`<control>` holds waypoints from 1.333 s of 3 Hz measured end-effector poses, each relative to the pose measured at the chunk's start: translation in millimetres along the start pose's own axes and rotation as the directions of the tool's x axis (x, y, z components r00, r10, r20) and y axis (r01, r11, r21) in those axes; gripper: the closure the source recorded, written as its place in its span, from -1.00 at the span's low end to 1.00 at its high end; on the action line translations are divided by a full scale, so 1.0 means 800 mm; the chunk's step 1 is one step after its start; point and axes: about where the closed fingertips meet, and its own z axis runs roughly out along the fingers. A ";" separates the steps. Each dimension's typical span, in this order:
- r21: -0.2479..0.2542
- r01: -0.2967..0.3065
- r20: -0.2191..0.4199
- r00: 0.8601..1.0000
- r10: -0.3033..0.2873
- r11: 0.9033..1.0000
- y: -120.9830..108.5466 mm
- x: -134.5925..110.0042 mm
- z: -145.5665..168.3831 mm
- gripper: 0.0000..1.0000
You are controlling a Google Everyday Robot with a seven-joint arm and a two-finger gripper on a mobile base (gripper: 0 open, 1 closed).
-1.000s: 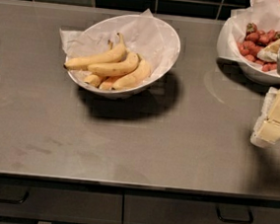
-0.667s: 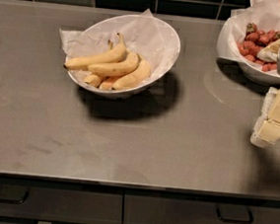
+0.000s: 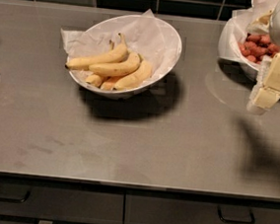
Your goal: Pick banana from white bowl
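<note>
Camera view: you see gripper (image 3: 261, 102) at right edge of frame, above bench (image 3: 136, 148), beside strawberry bowl (image 3: 231, 43); jaws' state can't tell. Banana (image 3: 117, 68) lies among others in white bowl (image 3: 173, 35), upper centre-left.

left bowl (image 3: 173, 35) is sitting on the desk (image 3: 126, 147), back and left of centre. the banana (image 3: 115, 68) is lying in it among others. right bowl (image 3: 230, 41) is sitting back right; the hand (image 3: 260, 102) is hanging just before it.
</note>
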 end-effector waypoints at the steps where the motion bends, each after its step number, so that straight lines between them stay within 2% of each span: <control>1: -0.012 0.095 0.098 0.991 -0.093 0.995 -0.044 -0.055 0.008 -1.00; 2: -0.045 0.154 0.194 0.971 -0.142 0.987 -0.062 -0.100 0.022 -1.00; 3: -0.022 0.150 0.207 0.968 -0.142 0.988 -0.070 -0.105 0.021 -1.00; 4: -0.023 0.138 0.282 0.951 -0.126 0.990 -0.078 -0.118 0.033 -1.00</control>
